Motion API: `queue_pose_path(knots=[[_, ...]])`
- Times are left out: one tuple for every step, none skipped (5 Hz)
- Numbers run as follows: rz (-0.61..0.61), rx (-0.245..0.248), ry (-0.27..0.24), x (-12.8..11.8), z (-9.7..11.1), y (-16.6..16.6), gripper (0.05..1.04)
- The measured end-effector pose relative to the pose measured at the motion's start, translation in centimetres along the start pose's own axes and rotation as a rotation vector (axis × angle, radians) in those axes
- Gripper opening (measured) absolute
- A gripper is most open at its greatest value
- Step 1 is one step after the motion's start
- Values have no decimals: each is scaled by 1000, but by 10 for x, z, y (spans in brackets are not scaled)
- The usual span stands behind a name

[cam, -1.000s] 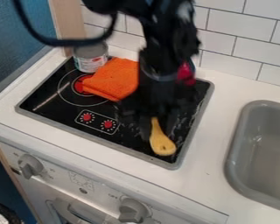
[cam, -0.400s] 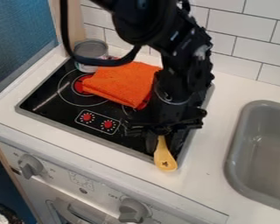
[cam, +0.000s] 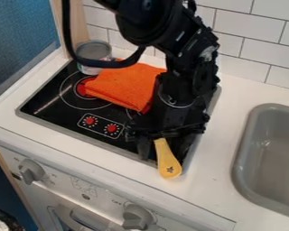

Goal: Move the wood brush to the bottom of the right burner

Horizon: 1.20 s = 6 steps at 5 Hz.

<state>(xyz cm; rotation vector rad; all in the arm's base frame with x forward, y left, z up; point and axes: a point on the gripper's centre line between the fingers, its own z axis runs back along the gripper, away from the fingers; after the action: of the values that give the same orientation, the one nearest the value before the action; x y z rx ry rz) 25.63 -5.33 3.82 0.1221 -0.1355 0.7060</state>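
Starting at the left, there's a grey oven knob (cam: 31, 171) on the front panel. Behind it, up on the black stovetop (cam: 53, 104), a can (cam: 92, 53) sits by the back left corner. Next, 2 red dials, the left one (cam: 90, 121) and the right one (cam: 112, 128), and behind them a folded orange cloth (cam: 124, 85) partly over the left burner. Here I am, my gripper (cam: 162, 155) low over the stovetop's front right, fingers closed on the brush. The wooden brush (cam: 169, 166) pokes out from between them toward the front, its wide end across the grey frame onto the white counter (cam: 213, 180). Far right, a grey sink (cam: 250, 131).
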Motion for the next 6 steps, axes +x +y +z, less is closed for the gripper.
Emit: queue_pose_path(knots=[[75, -19, -4, 15, 11, 3, 1003], [113, -76, -51, 23, 40, 5, 1001], [119, -170, -76, 28, 71, 6, 1001], [67, -217, -53, 32, 76, 10, 1001], [60, -215, -51, 31, 76, 10, 1001], [62, -215, -51, 32, 76, 10, 1001]])
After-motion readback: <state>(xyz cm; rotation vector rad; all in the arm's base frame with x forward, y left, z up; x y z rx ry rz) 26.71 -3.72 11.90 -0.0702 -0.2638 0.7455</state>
